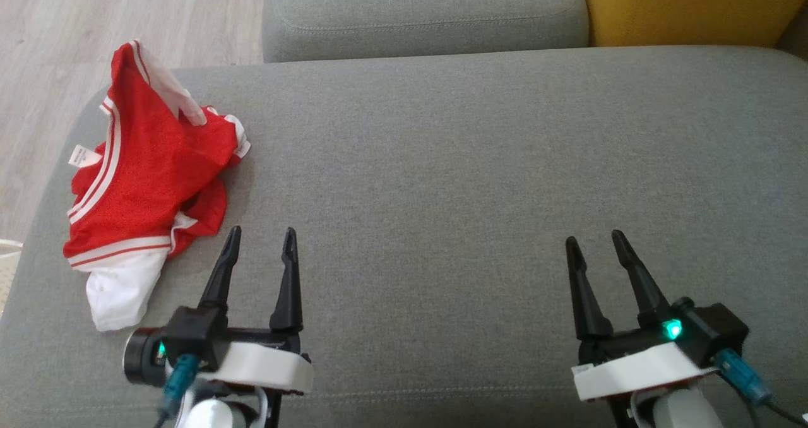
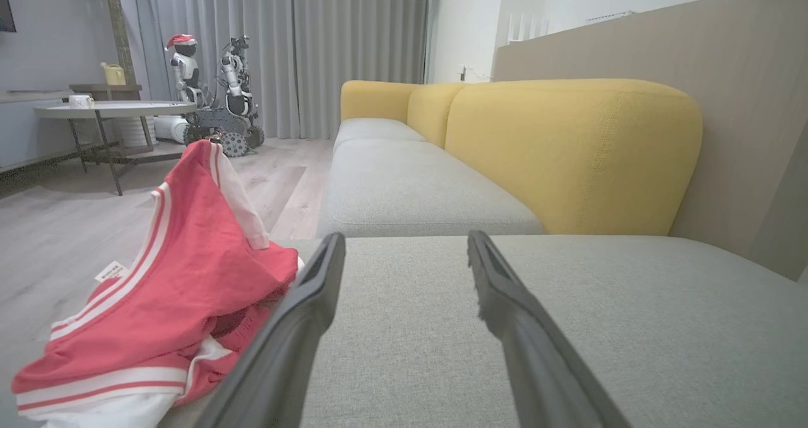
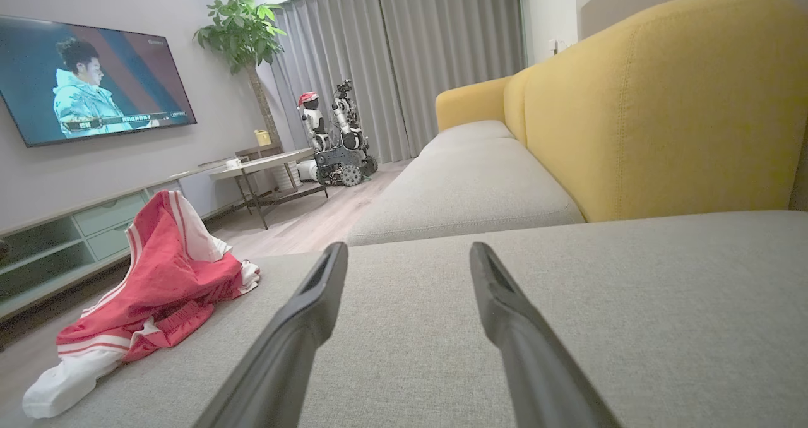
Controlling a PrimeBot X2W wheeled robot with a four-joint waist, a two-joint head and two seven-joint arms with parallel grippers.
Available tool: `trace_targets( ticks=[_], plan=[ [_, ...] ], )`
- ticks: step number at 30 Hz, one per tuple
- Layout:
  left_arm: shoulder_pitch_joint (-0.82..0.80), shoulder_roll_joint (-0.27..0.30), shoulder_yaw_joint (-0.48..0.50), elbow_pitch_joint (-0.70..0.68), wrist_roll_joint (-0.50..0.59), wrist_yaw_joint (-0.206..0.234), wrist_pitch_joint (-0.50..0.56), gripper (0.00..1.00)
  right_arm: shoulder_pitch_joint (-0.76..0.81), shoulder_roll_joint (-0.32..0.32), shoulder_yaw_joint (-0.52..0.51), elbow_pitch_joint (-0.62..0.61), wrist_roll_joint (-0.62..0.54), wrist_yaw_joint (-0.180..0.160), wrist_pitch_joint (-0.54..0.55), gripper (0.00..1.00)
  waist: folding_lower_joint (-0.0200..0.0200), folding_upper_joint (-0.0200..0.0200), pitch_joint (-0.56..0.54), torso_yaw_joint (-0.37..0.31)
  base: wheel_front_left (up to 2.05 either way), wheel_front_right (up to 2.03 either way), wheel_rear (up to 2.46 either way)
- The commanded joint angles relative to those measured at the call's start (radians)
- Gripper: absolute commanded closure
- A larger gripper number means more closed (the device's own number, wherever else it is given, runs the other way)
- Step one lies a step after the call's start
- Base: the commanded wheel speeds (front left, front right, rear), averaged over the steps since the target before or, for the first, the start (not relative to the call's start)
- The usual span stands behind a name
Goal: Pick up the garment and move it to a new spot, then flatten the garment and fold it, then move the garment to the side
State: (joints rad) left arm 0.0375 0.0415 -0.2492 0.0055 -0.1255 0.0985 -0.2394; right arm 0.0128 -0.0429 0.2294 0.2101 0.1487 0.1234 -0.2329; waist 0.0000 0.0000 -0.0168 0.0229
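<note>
The garment (image 1: 148,182) is a red jersey with white stripes and white trim, lying crumpled in a heap near the left end of the grey seat cushion (image 1: 480,163). Part of it stands up in a peak. My left gripper (image 1: 262,237) hovers open just right of the heap's near corner, nothing between its fingers. In the left wrist view the garment (image 2: 183,289) lies just left of the left finger (image 2: 297,327). My right gripper (image 1: 595,241) is open and empty over the cushion's right half, far from the cloth. From the right wrist view the garment (image 3: 158,283) shows at the far left.
A second grey cushion (image 1: 423,14) lies beyond the seat, with the yellow backrest (image 1: 688,5) at the top right. Wooden floor (image 1: 57,49) borders the cushion's left edge. Across the room stand a side table (image 2: 113,109), a robot figure (image 2: 214,87) and a television (image 3: 95,77).
</note>
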Motion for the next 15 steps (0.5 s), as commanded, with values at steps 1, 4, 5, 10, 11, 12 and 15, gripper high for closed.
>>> trace_targets(
  ticks=[1,4,5,10,11,12,15],
  plan=[
    [-0.045,0.008,0.017,-0.046,0.043,0.013,-0.014,0.00,-0.049,-0.007,0.034,-0.040,-0.046,0.007,-0.021,0.00,0.0000,0.0000,0.000,0.000,0.00,0.00,0.00],
    [-0.045,0.009,0.010,-0.054,0.075,0.020,-0.022,0.00,-0.051,-0.007,0.043,-0.043,-0.079,0.007,-0.029,0.00,0.0000,0.0000,0.002,0.000,0.00,0.00,0.00],
    [-0.046,0.009,0.010,-0.054,0.074,0.020,-0.022,0.00,-0.051,-0.007,0.042,-0.042,-0.078,0.007,-0.029,0.00,0.0000,0.0000,0.002,0.000,0.00,0.00,0.00],
    [-0.045,0.009,0.011,-0.051,0.071,0.018,-0.022,0.00,-0.050,-0.007,0.035,-0.037,-0.069,0.007,-0.029,0.00,0.0000,0.0000,0.003,-0.002,0.00,0.00,0.00],
    [-0.045,0.009,0.011,-0.051,0.071,0.018,-0.022,0.00,-0.050,-0.007,0.035,-0.037,-0.069,0.007,-0.029,0.00,0.0000,0.0000,0.003,-0.002,0.00,0.00,0.00],
    [-0.045,0.009,0.011,-0.051,0.071,0.017,-0.022,0.00,-0.050,-0.007,0.034,-0.037,-0.068,0.007,-0.029,0.00,0.0000,0.0000,0.003,-0.002,0.00,0.00,0.00],
    [-0.045,0.009,0.011,-0.049,0.070,0.016,-0.022,0.00,-0.050,-0.007,0.033,-0.036,-0.065,0.007,-0.029,0.00,0.0000,0.0000,0.004,-0.003,0.00,0.00,0.00]
  ],
)
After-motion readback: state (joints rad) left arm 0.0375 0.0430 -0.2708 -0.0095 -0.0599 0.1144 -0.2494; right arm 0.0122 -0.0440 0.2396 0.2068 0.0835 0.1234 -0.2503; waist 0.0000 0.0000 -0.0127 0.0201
